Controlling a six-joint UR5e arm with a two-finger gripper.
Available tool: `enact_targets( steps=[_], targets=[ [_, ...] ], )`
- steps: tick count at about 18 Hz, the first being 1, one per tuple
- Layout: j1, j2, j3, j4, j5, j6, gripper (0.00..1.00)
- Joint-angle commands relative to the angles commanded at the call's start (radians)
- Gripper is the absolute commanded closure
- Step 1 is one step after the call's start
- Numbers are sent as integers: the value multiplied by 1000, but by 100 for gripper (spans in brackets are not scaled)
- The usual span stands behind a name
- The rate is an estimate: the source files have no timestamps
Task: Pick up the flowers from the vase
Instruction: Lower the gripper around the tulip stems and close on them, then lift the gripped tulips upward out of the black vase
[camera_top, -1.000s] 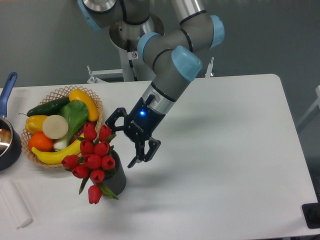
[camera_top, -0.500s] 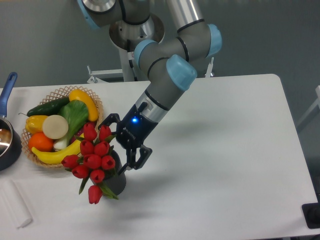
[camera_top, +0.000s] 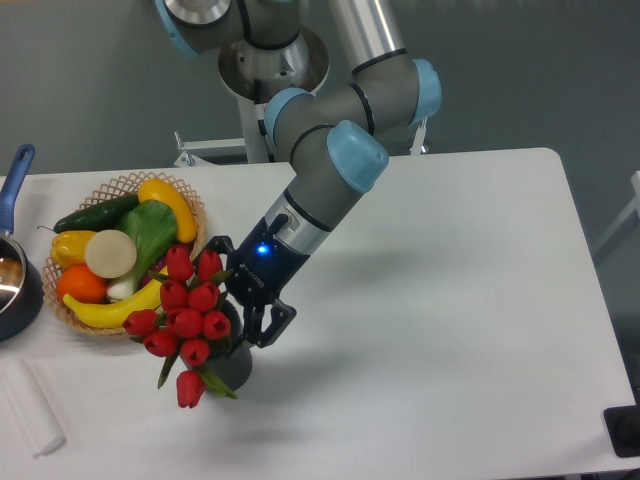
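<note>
The flowers (camera_top: 187, 318), a bunch of red tulip buds with green stems and leaves, stand in the small dark grey vase (camera_top: 236, 366) at the front left of the white table. One bud droops low in front of the vase. My gripper (camera_top: 236, 296) is open and reaches in from the right, level with the buds. One finger sits behind the bunch next to the top buds, the other at the vase's right rim. The jaws hold nothing. Whether the fingers touch the flowers or the vase I cannot tell.
A wicker basket (camera_top: 117, 184) of fruit and vegetables sits just behind and left of the flowers. A dark pot with a blue handle (camera_top: 14, 180) stands at the left edge. A white object (camera_top: 30, 410) lies at the front left. A black item (camera_top: 625, 430) sits at the front right corner.
My gripper has moved left toward the flowers, from a gap to the right of the vase to right against the bunch. It stays open. The flowers and vase have not moved.
</note>
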Motion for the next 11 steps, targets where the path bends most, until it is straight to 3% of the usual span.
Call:
enact_targets(
  steps=[7, 11],
  targets=[
    [-2, 2, 0, 0, -2, 0, 58],
    [-2, 8, 0, 0, -5, -2, 60]
  ],
)
